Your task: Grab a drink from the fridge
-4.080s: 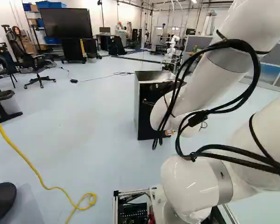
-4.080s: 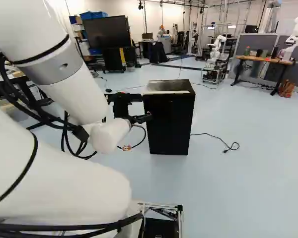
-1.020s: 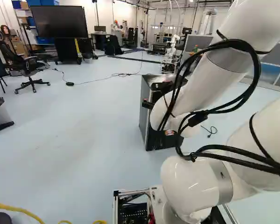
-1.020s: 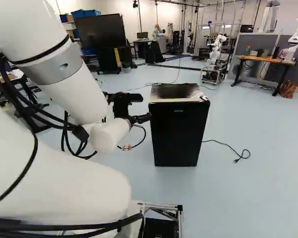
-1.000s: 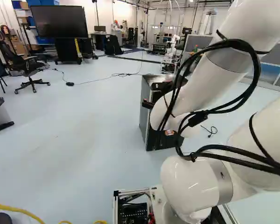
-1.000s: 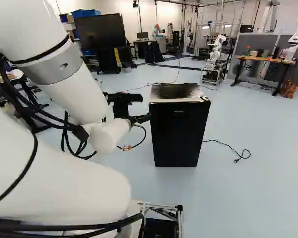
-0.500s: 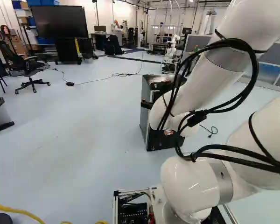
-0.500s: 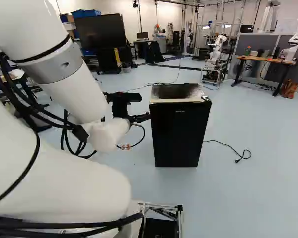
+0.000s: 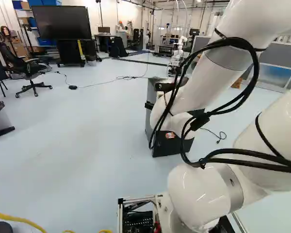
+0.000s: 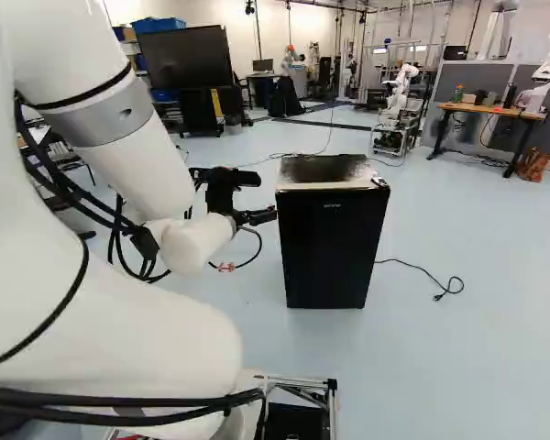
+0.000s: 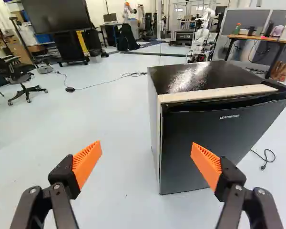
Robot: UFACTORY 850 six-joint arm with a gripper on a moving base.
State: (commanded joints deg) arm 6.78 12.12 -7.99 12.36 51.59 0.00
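Note:
In the right base view my gripper point(image 10: 273, 214) is level with the upper part of the black fridge point(image 10: 333, 247), at its left side. The wrist view shows the gripper point(image 11: 146, 144) with its orange-padded fingers wide apart and nothing between them. Ahead of them stands the fridge point(image 11: 205, 143), upright on the floor, its dark door closed. One finger overlaps the door's lower part in that view; whether they touch I cannot tell. A pale strip point(image 11: 217, 93) runs along the top front edge. The fridge's inside is hidden, and no drink shows.
A black cord with a plug point(image 10: 447, 285) lies on the floor beside the fridge. Farther back are another robot point(image 10: 399, 92), a wooden table point(image 10: 495, 111), a large screen point(image 9: 65, 22) and an office chair point(image 9: 29, 73). A yellow cable point(image 9: 19, 220) lies near the base.
The base has moved since the earliest pictures, bringing the fridge nearer. Over the last half second it stays still, while the arm has shifted slightly left in both base views. The gripper remains open.

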